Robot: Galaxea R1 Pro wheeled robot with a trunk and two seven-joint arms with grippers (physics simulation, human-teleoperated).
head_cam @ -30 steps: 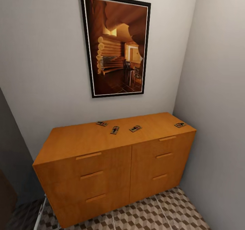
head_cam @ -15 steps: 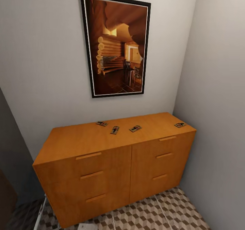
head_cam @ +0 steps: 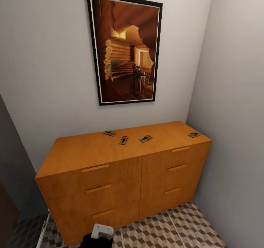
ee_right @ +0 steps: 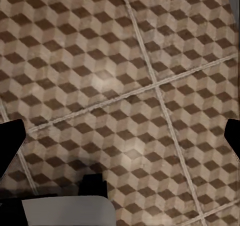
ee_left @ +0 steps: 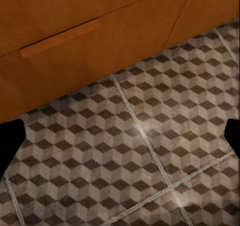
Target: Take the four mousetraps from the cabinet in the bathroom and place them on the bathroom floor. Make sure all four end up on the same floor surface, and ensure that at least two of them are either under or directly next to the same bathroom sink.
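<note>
On the cabinet top (drawers closed), four mousetraps.

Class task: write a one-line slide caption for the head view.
Four mousetraps lie on the wooden cabinet beneath a framed picture.

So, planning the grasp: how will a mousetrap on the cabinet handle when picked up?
The mousetrap looks flat and thin, so probably stiff and light. Lying flush on the smooth cabinet top, it may slide when nudged, and is unlikely to roll or tip.
</note>
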